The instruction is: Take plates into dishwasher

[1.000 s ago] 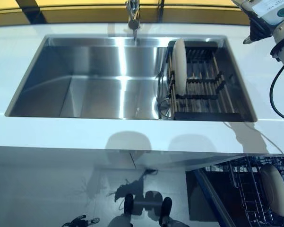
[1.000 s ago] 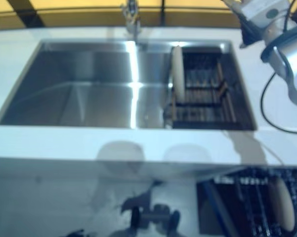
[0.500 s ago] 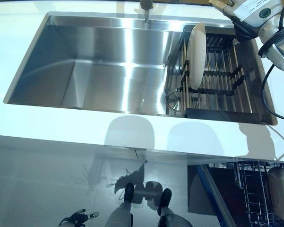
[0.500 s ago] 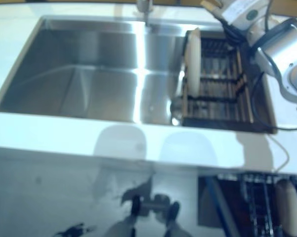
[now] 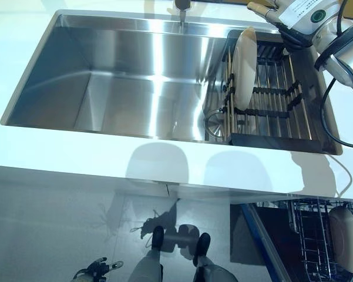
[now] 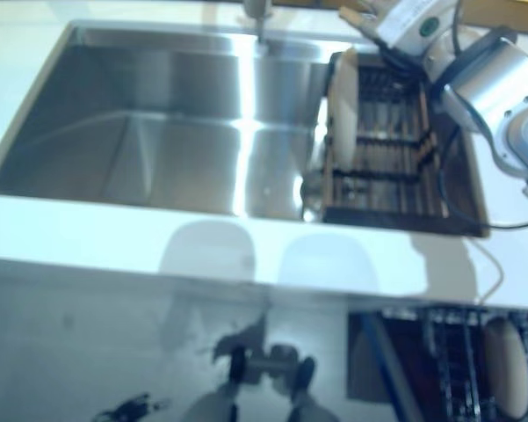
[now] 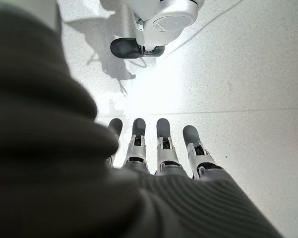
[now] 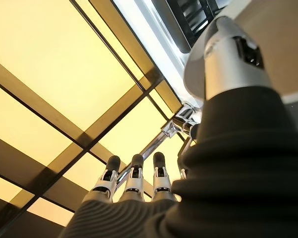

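The left hand [image 7: 158, 148] hangs low over the floor with its fingers straight and apart, holding nothing; it shows in its own wrist view and at the bottom left of the head view and looks idle.

The sink [image 5: 123, 76] lies empty to the left of the right hand. Since a second ago the whole head view has swung, so the sink and rack sit higher in the picture: that is the camera moving, not the things.

The rack [image 5: 270, 100] sits in the sink's right end. One plate [image 5: 244, 69] stands upright on edge in the rack's left slots, where it stood a second ago, just below the right arm.

What has really changed is the right arm: it has come in from the far right corner and now reaches over the rack's far edge. The right hand [image 8: 134, 181] shows straight, spread fingers in its wrist view, empty. I judge it is lining up to take this plate.

Below the desk [image 5: 164, 161], to the right, a second plate [image 5: 346, 238] already stands in the dishwasher basket [image 5: 308, 247], so roughly half seems done.
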`<state>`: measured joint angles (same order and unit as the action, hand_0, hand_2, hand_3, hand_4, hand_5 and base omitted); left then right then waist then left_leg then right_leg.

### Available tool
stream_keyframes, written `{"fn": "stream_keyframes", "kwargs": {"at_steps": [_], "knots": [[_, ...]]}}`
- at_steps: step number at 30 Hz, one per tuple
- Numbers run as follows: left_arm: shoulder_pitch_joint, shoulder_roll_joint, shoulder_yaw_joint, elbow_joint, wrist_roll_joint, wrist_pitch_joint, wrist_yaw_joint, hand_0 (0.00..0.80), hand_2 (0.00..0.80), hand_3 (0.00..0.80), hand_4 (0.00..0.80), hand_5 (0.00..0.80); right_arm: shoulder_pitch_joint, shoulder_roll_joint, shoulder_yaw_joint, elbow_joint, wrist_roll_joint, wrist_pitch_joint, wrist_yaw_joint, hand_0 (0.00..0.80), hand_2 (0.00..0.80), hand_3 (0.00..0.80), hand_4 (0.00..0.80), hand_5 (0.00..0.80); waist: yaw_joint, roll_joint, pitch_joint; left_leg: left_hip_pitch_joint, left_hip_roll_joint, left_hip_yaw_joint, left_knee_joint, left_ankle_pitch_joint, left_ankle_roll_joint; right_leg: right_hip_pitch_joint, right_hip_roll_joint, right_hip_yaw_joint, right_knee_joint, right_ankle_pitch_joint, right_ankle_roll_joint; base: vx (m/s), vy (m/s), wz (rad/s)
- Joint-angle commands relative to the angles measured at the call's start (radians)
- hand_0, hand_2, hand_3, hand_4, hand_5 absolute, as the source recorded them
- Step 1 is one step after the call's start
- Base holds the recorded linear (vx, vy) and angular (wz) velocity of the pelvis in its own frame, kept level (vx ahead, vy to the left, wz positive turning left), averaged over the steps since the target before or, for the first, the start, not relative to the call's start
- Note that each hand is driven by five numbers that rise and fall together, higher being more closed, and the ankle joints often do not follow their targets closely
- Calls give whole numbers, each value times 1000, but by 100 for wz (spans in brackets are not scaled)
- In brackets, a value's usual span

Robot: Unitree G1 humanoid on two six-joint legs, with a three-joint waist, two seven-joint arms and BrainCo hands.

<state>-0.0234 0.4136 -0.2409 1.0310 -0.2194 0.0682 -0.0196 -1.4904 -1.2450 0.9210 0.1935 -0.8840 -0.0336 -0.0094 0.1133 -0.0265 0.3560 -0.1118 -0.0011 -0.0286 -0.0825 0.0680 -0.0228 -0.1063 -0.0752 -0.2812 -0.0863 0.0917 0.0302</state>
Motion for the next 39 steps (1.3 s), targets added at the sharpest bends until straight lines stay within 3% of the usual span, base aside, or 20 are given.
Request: {"fn": "stream_keyframes", "kwargs": {"at_steps": [1, 21, 31, 39], "knots": [[28, 50, 10, 8, -7, -10, 7, 0, 0, 0, 0, 0, -123, -18, 70, -26, -3, 3, -5, 0, 0, 0, 0, 0, 12, -29, -28, -9, -19, 11, -5, -68, 33, 45, 9, 12, -1, -82, 54, 0, 0, 0], [38, 38, 45, -3, -61, -14, 22, 0, 0, 0, 0, 0, -116, 1, 75, -68, 28, -18, 38, 0, 0, 0, 0, 0, 26, -24, -12, -22, -22, 7, -5, -68, 35, 38, 8, 2, -1, -86, 49, 0, 0, 0], [44, 44, 58, -5, -63, -33, 21, 0, 0, 0, 0, 0, -87, -17, 89, -77, 12, -51, 75, 0, 0, 0, 0, 0, 26, -27, -7, -26, -22, 10, -5, -68, 37, 33, 7, -1, -1, -85, 50, 0, 0, 0], [38, 51, 56, -17, -66, -45, 9, 0, 0, 0, 0, 0, -59, -24, 81, -62, -75, -116, 77, 0, 0, 0, 0, 0, 22, -27, 0, -30, -21, 12, -5, -69, 38, 28, 8, 2, -1, -83, 50, 0, 0, 0]]}}
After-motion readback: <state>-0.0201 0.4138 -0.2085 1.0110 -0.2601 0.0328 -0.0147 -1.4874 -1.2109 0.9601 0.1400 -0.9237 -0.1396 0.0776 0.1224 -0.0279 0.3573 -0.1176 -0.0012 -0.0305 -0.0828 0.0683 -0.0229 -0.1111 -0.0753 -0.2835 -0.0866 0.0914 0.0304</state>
